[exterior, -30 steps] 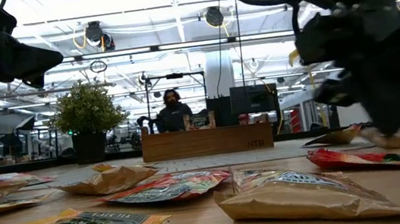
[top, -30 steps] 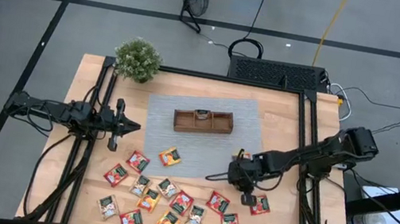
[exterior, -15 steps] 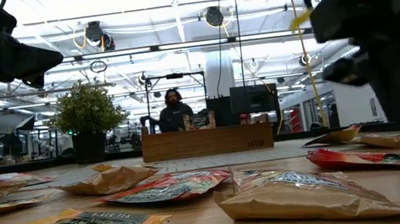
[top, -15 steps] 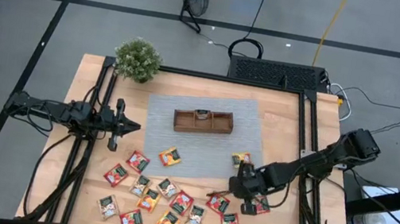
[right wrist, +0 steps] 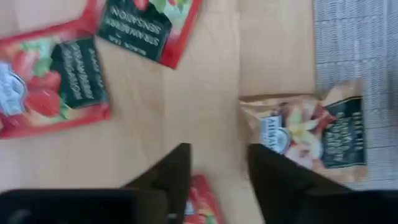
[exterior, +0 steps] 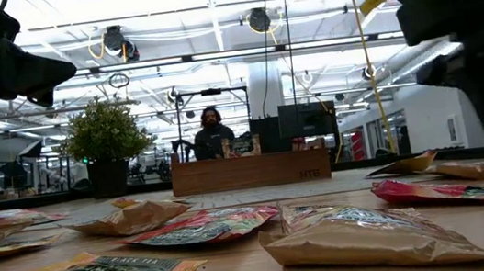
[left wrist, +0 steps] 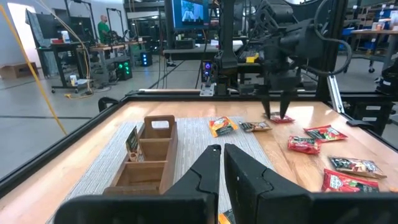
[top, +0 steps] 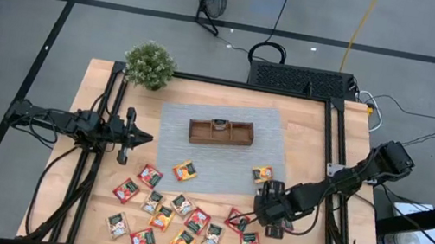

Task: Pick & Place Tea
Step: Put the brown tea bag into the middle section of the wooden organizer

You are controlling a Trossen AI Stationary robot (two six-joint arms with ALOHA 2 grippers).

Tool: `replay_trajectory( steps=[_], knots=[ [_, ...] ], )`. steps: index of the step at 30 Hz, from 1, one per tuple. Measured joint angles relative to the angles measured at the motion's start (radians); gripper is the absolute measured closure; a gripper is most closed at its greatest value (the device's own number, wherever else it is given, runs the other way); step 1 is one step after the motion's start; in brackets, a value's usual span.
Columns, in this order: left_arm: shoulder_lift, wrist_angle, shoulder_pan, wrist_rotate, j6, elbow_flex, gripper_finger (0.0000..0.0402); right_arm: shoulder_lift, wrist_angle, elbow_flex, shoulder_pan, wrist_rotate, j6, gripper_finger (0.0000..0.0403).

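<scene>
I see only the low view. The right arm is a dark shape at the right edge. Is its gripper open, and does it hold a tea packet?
Observer: It is open and holds nothing. In the right wrist view the right gripper has its fingers apart above a red packet lying flat on the wood.
Operator: How many packets are in the tray?
Observer: The high view shows one packet, in the middle compartment of the tray.
Operator: And the left gripper?
Observer: The left gripper hangs shut and empty at the left.
</scene>
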State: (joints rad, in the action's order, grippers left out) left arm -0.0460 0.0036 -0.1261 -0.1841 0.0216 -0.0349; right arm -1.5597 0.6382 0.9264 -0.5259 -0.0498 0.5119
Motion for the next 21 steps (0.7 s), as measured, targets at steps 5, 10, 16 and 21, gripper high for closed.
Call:
replay_trajectory(
  steps=[5,10,16,21],
  knots=[
    [0.0,0.0,0.0,0.0,0.0,0.0,0.0371,0.0,-0.002,-0.001,-0.003,-0.128,-0.066,0.0182],
    [0.0,0.0,0.0,0.0,0.0,0.0,0.0371,-0.01,-0.035,-0.001,-0.003,-0.161,-0.12,0.0187],
    [0.0,0.0,0.0,0.0,0.0,0.0,0.0371,-0.053,-0.034,-0.005,-0.003,-0.157,-0.147,0.0208],
    [0.0,0.0,0.0,0.0,0.0,0.0,0.0371,-0.09,-0.04,-0.011,-0.003,-0.16,-0.149,0.0216]
  ],
)
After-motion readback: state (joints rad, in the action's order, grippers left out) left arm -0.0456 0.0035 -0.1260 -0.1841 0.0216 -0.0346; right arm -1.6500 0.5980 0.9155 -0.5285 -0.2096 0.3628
